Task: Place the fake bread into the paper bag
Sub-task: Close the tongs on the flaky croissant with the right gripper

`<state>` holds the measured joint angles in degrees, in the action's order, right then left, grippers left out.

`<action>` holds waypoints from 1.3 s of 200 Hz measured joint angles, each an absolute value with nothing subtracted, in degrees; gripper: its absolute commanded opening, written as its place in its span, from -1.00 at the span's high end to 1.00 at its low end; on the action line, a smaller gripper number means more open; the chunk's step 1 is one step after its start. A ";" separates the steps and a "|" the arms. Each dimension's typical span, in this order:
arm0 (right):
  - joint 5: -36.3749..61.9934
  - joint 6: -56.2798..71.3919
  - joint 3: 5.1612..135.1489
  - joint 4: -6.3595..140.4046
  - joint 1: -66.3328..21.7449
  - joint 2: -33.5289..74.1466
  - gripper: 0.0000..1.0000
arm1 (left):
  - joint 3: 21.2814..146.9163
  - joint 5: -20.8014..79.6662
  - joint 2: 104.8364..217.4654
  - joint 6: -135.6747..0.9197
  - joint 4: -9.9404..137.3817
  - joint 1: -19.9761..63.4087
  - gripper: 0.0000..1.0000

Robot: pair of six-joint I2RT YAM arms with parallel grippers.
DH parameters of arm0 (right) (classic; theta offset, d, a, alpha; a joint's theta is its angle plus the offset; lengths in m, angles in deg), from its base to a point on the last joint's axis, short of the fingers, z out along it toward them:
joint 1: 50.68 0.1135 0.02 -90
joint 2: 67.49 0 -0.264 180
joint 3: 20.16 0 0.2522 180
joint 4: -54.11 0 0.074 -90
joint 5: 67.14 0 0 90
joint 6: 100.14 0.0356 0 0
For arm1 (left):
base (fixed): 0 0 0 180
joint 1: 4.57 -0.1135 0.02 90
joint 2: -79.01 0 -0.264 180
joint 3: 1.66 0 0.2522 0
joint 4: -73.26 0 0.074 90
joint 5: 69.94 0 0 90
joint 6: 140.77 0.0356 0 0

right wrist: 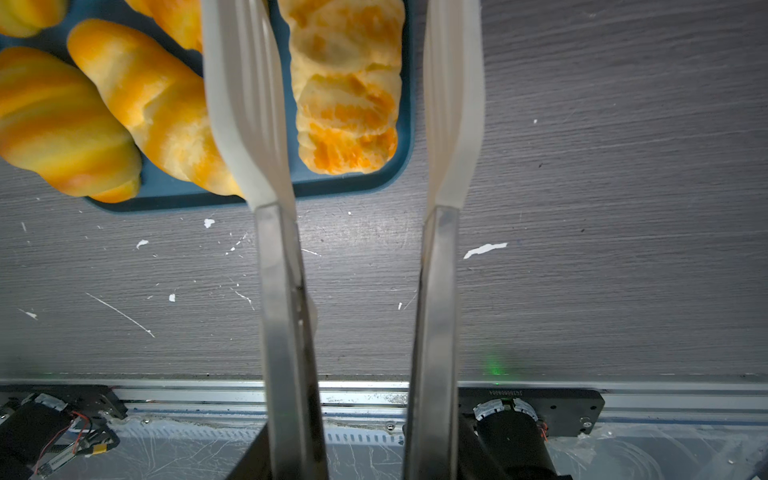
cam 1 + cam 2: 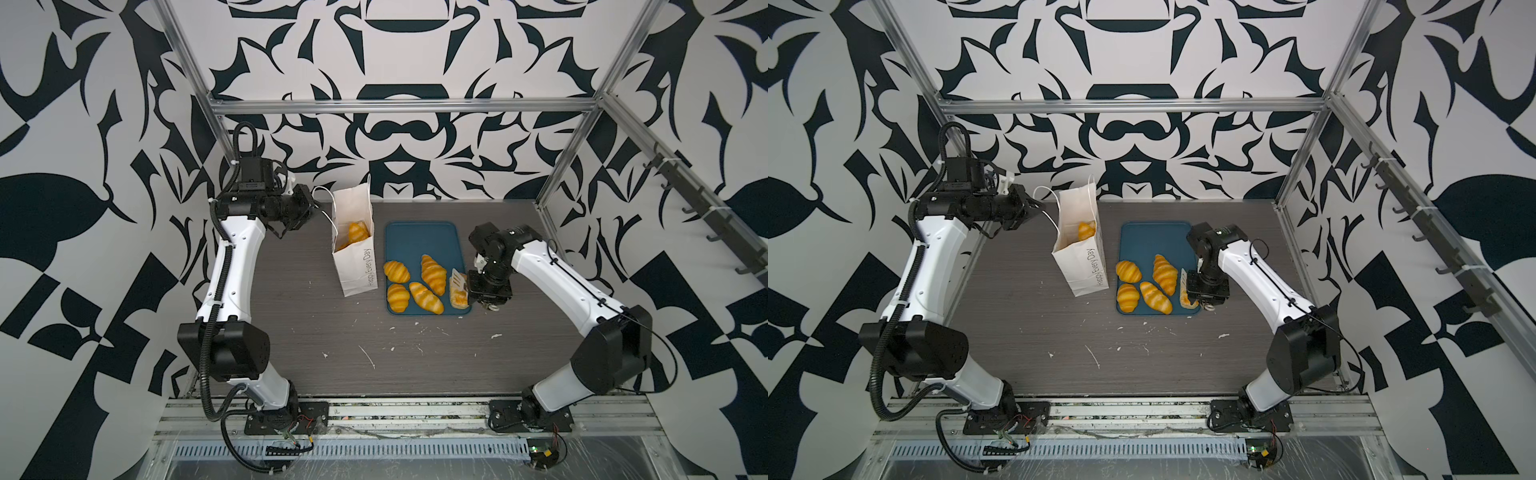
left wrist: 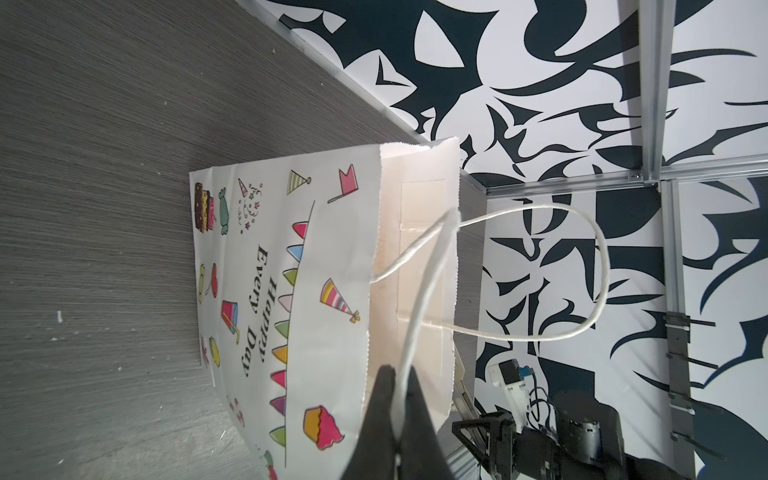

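**Left gripper** (image 3: 397, 388): jaws pressed together on a cord handle (image 3: 415, 307) of the paper bag (image 2: 358, 266), pinching the white cord close to the bag's mouth. The second handle (image 3: 598, 266) looped free on the far side. The bag stood upright on the bench (image 2: 332, 349) with its mouth open. In both top views the blue tray (image 2: 419, 239) lay just beside it on the right.

**Fake bread** (image 2: 433, 275): one striped piece (image 2: 357, 232) was seen inside the bag, against the wall nearer the tray. Five pieces lay on the tray, mostly in its near half. Four were golden striped pieces in a loose cluster. The fifth was a paler plaited loaf (image 1: 347, 95) along the tray's right edge.

**Right gripper** (image 1: 345, 62): jaws spread, nothing held. Its two long fingers (image 1: 245, 104), metal shanks ending in white blades, straddled the plaited loaf. One blade stood between the loaf and the neighbouring croissant (image 1: 158, 104). The other stood outside the tray rim, over bare bench and clear of the loaf. Whether the inner blade touched the loaf could not be told.

**Bench:** white flecks (image 2: 368, 357) were scattered in front of the tray.
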<state>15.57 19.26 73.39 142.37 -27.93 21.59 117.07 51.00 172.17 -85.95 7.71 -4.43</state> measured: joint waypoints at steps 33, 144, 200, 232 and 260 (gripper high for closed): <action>14.98 19.29 72.08 141.48 -27.15 21.63 0.05 | 117.07 51.00 172.22 -85.95 7.86 -4.43 1.00; 14.72 19.77 68.74 138.94 -26.16 22.11 0.07 | 115.82 50.93 172.11 -85.93 8.08 -4.43 1.00; 14.50 19.96 66.99 137.69 -26.14 22.24 0.13 | 115.78 50.96 172.09 -85.93 8.08 -4.43 1.00; 14.55 20.16 66.99 137.52 -26.16 22.24 0.23 | 115.78 50.93 172.09 -85.93 8.08 -4.43 1.00; 14.55 20.34 67.10 137.61 -26.16 22.24 0.28 | 115.78 50.93 172.06 -85.95 8.08 -4.43 1.00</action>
